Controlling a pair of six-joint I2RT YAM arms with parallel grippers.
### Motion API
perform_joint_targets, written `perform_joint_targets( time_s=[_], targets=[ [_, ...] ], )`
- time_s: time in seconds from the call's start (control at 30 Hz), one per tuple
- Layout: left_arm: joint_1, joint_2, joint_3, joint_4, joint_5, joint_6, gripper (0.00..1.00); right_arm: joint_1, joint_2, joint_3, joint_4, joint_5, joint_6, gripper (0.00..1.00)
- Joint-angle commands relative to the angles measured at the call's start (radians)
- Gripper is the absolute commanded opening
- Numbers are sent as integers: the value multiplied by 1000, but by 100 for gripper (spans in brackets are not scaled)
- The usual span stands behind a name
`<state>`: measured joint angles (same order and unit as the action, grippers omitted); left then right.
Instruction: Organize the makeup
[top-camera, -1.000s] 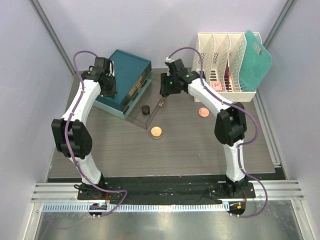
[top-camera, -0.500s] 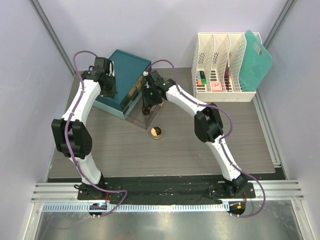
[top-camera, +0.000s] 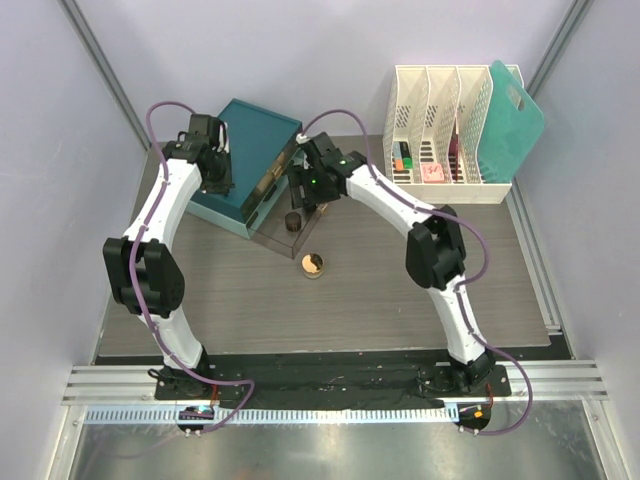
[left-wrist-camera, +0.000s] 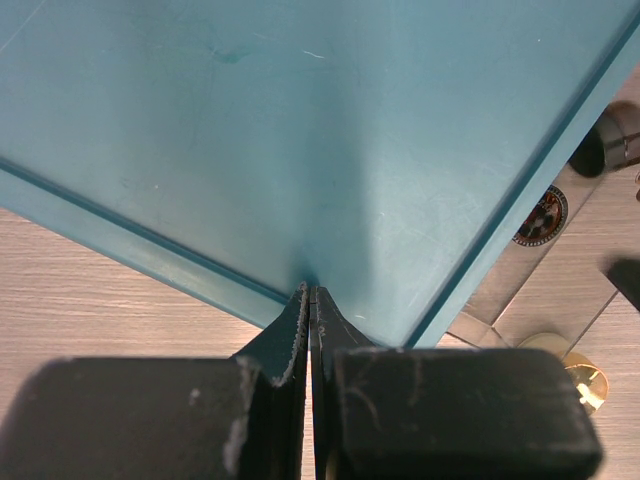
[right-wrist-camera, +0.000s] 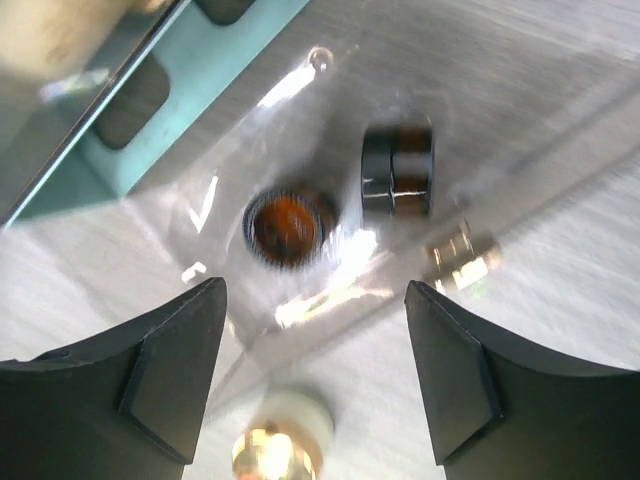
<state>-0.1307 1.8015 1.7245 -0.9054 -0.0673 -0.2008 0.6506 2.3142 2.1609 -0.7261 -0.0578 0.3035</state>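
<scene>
Overhead wide, wrists close, sharing teal box (top-camera: 255, 135)

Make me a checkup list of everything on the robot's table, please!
Surface: grey wood-grain table.
Job's things: dark jars in the clear drawer; peach compact on the table; small items in the white rack.
Clutter: teal board standing in the rack.
End effectors: left end effector shut, tips at the teal box; right end effector open above the jars.
Cables: purple cables run along both arms.
Surroundings: pale walls; metal rail at the near edge.
</scene>
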Motion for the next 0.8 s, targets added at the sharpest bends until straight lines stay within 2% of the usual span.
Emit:
perform_joint_targets(
  time_s=[0.0, 0.2, 0.3, 0.53, 0.77],
  targets=[
    [0, 35, -26, -127, 9, 9, 0, 1, -232, -123, 5, -2, -56, 77],
    [0, 39, -32, -121, 12, 9, 0, 34, -413, -334, -39, -30, -122, 78],
    [0, 42, -36, -119, 18, 9, 0, 73, -452, -424, -59, -56, -142, 78],
    [0, 47, -39, -119, 27, 9, 0, 191, -440, -578, -50, -59, -173, 87],
    [0, 25, -66, -112, 30, 8, 0, 208, -357, -592, 4, -10, -172, 94]
  ],
)
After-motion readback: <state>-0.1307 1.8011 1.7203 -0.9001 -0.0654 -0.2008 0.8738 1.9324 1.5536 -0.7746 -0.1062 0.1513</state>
